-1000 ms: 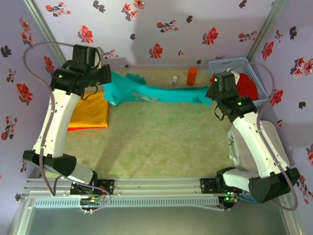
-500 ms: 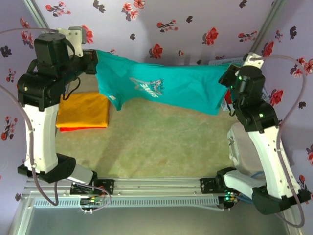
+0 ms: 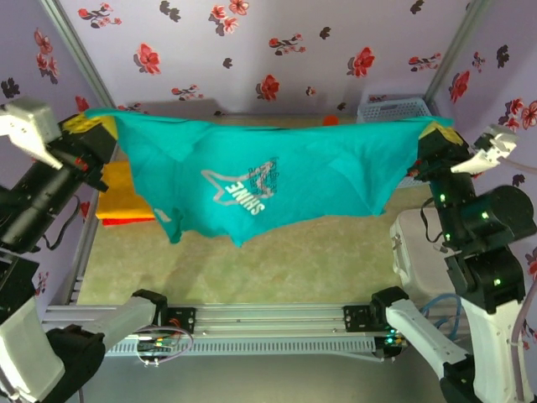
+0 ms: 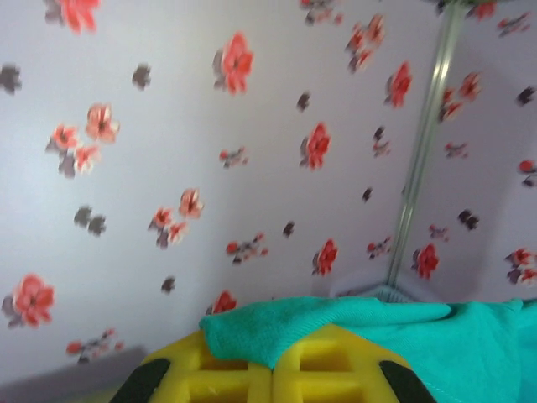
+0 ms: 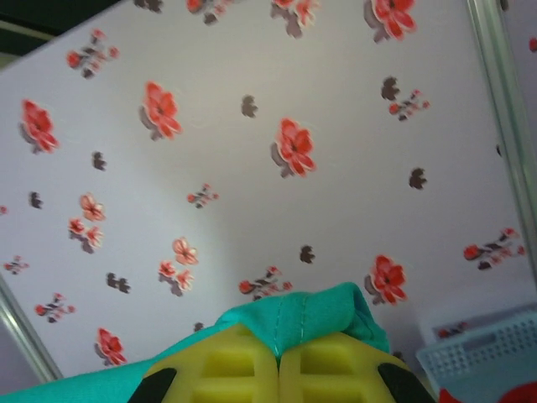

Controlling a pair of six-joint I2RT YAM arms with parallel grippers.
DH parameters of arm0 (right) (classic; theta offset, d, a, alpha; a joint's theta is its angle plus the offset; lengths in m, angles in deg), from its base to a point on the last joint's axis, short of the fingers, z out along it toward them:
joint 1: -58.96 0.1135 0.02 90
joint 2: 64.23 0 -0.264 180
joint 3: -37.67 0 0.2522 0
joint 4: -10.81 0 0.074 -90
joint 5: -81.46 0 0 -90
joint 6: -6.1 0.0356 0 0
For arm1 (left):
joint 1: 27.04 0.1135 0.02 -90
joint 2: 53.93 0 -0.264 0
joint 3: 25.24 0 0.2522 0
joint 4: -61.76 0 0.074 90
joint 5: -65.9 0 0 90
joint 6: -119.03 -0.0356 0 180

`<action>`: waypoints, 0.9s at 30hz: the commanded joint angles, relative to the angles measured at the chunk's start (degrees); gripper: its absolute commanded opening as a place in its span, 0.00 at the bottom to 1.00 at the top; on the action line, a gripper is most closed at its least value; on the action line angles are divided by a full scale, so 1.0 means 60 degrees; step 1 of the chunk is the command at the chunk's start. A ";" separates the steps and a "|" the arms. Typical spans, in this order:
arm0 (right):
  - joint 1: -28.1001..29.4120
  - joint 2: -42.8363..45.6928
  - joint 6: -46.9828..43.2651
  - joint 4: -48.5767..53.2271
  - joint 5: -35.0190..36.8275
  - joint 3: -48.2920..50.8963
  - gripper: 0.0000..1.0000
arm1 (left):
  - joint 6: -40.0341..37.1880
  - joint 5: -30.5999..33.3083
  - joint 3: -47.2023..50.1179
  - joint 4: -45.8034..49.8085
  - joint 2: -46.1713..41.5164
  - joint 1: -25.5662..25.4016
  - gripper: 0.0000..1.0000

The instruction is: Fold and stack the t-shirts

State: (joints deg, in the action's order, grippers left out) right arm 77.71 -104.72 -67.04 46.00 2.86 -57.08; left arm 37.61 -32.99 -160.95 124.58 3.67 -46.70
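**Teal T-Shirt Held Aloft Between Two Robot Arms**

The teal t-shirt (image 3: 277, 168) hangs spread in the air above the tabletop (image 3: 319, 252), stretched from side to side between the two grippers. Its white printed design (image 3: 243, 189) faces the overhead camera, and its lower edge sags toward the tabletop's near edge.

The left gripper (image 3: 91, 128) is raised above the tabletop's left edge. It has its yellow fingers (image 4: 226, 374) pressed together on one upper corner of the shirt, and the left wrist view shows teal cloth bunched across their tips. The right gripper (image 3: 435, 134), high over the right edge, pinches the opposite corner in the same way, with a fold of teal cloth caught between its closed pads (image 5: 226, 369).

Below the shirt's left part, a folded yellow-orange t-shirt (image 3: 126, 197) lies flat by the tabletop's left edge. A red strip of cloth (image 3: 126, 220) shows under its near side. A light blue lattice basket (image 3: 390, 109) stands at the far right corner, partly hidden behind the raised shirt. A flowered wall (image 3: 252, 50) rises behind the scene.
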 commanded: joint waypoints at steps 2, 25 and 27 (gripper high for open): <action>-0.0040 0.0186 -0.0062 -0.0125 -0.0008 0.0141 0.00 | -0.0281 -0.0297 0.1133 -0.1742 -0.0069 -0.0026 0.00; -0.2142 -0.7501 0.2974 -0.0194 -0.1396 0.2326 0.00 | 0.1534 0.0842 0.5658 -0.3282 0.5964 0.1357 0.00; -0.2450 -0.8382 0.2704 -0.0405 -0.1877 0.1779 0.00 | 0.1623 0.0633 0.4915 -0.3197 0.6891 0.1401 0.00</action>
State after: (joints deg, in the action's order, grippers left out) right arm 65.23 -151.16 -50.25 49.87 -3.00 -43.12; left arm 45.46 -27.02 -125.98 111.35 41.44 -39.11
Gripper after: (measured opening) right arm 0.042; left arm 0.046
